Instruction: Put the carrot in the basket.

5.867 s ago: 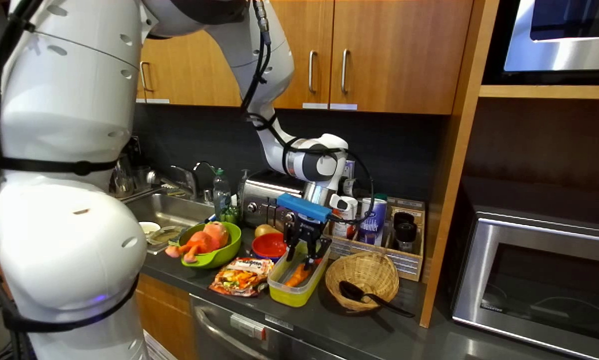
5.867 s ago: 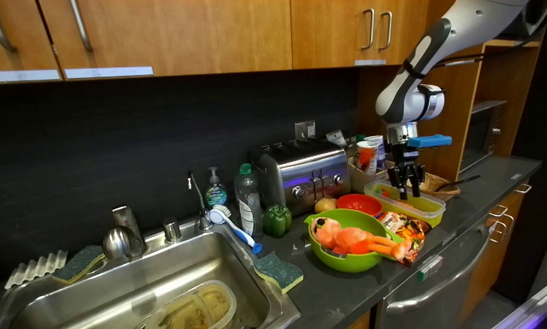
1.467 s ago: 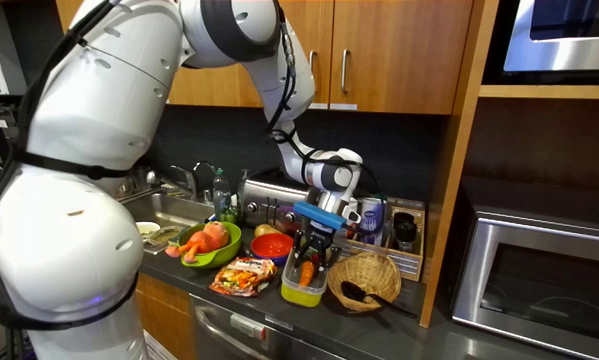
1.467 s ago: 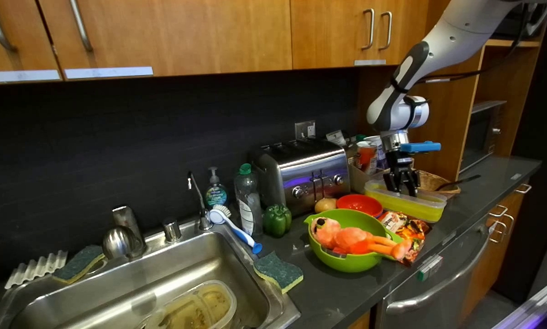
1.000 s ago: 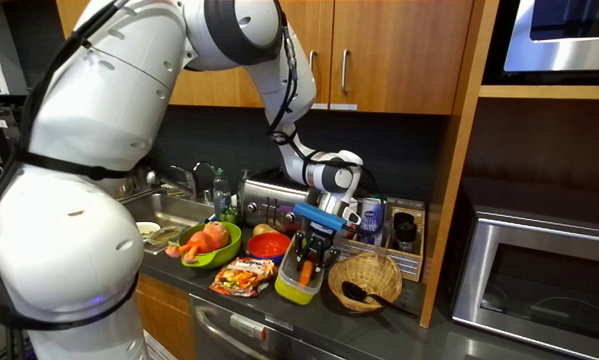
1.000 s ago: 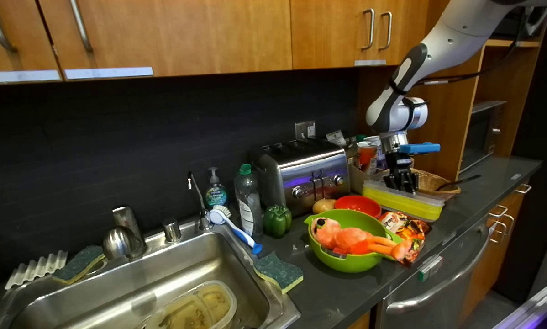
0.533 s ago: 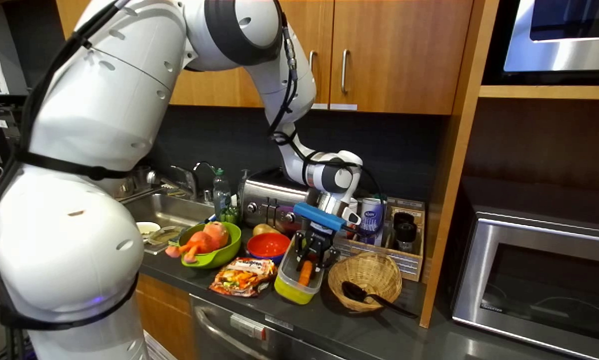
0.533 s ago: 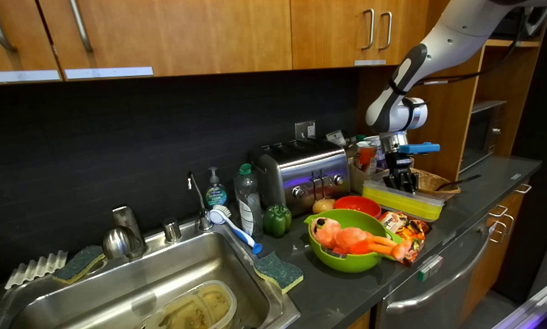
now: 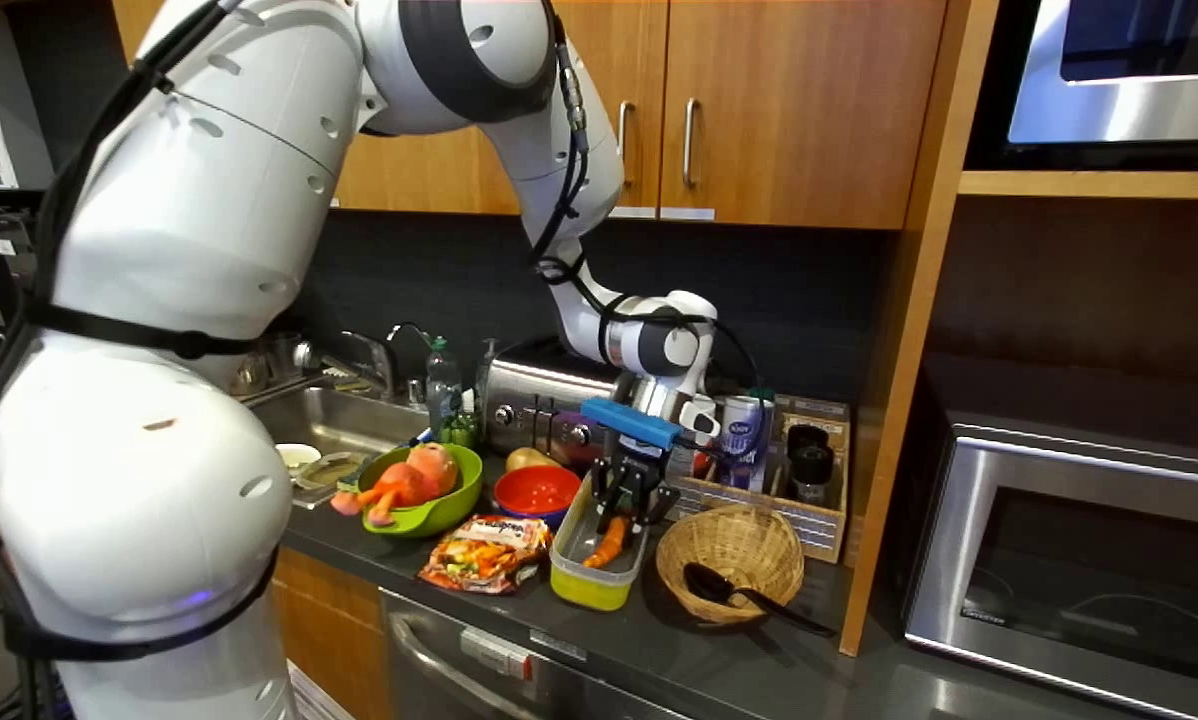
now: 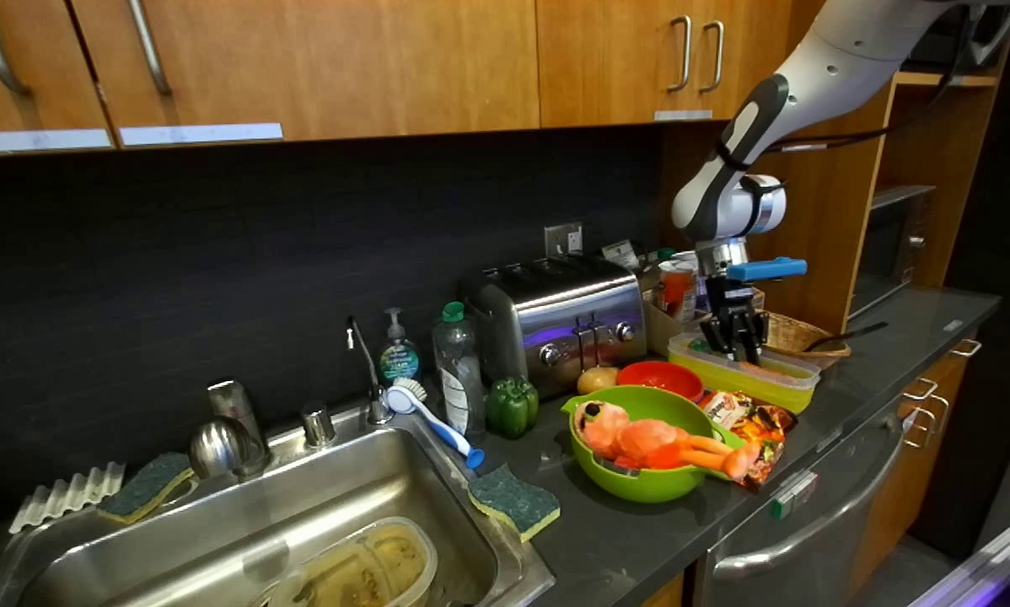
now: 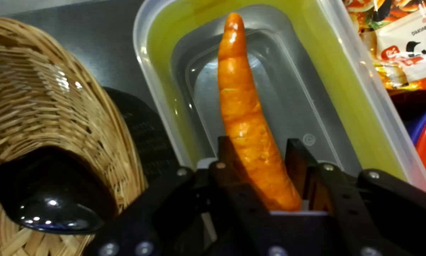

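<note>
The carrot [image 11: 242, 110] is in the yellow tub [image 9: 594, 588], smack between the jaws, long axis running out through the gap at a slight slant, thin end outward. Jaws look pretty narrow, but tbh I can't tell if they're actually pinching it. The basket [image 9: 739, 535] is just beside the tub, so imo it's straight up first, then over.

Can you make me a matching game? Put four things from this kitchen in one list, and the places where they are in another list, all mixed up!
Things:
1. carrot
2. black spoon
3. orange toy
4. pepper

Places:
A. lying in the green bowl
B. beside the green-capped bottle
C. inside the yellow-green tub
D. partly in the wicker basket

Right pairs: 1-C, 2-D, 3-A, 4-B
</note>
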`<action>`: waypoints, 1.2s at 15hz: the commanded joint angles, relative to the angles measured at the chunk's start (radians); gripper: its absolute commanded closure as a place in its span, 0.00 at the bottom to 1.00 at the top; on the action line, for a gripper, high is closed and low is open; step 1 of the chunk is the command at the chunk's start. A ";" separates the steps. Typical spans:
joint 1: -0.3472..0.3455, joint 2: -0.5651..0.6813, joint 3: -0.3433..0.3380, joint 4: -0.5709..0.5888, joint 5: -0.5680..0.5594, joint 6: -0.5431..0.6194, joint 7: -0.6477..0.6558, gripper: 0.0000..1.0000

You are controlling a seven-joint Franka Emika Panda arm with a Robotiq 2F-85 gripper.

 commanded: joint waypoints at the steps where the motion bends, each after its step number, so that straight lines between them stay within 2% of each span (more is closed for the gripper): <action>1: 0.018 -0.058 -0.014 -0.044 -0.028 0.034 0.060 0.82; 9: 0.017 -0.101 -0.017 -0.068 -0.035 0.050 0.090 0.82; 18: 0.024 -0.199 -0.022 -0.155 -0.042 0.072 0.140 0.82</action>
